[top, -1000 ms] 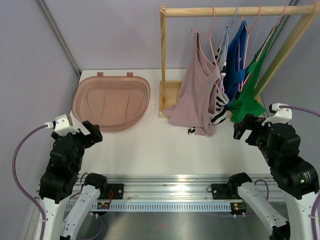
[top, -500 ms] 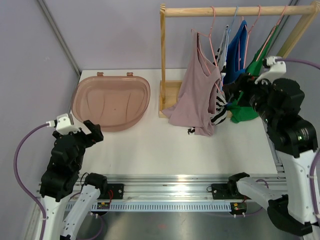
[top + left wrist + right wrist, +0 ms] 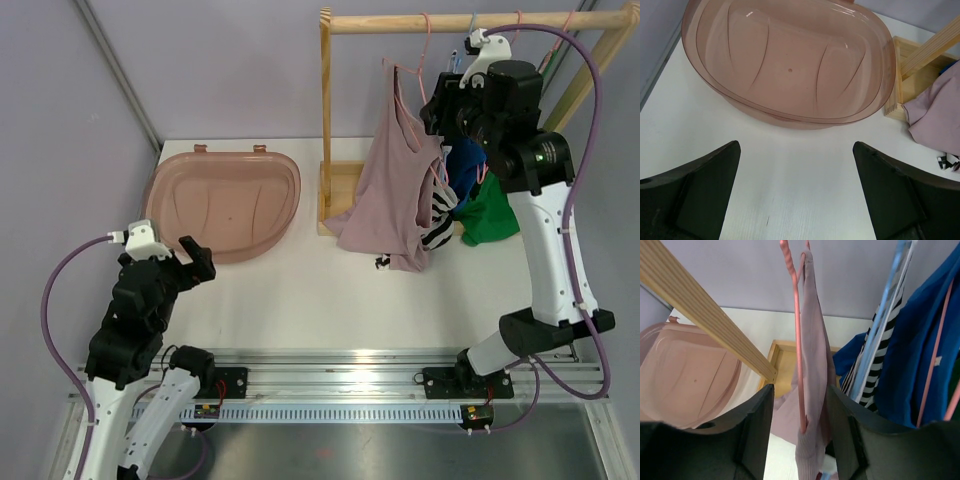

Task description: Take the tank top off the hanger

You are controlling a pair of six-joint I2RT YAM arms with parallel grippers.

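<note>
The mauve tank top hangs on a pink hanger at the left end of the wooden rail. My right gripper is raised to the rack, just right of the tank top's upper part. In the right wrist view its jaws are open and straddle the hanger's arm and the tank top's strap, with a gap on the left side. My left gripper is open and empty, well above the white table; in its wrist view nothing lies between the fingers.
A pink plastic tub sits at the back left and also shows in the left wrist view. A striped garment, a blue one and a green one hang right of the tank top. The rack's wooden post stands left of it.
My right arm has risen from the table's right side up to the rack, and its jaws now straddle the hanger and strap. My left arm has shifted slightly to the right.
</note>
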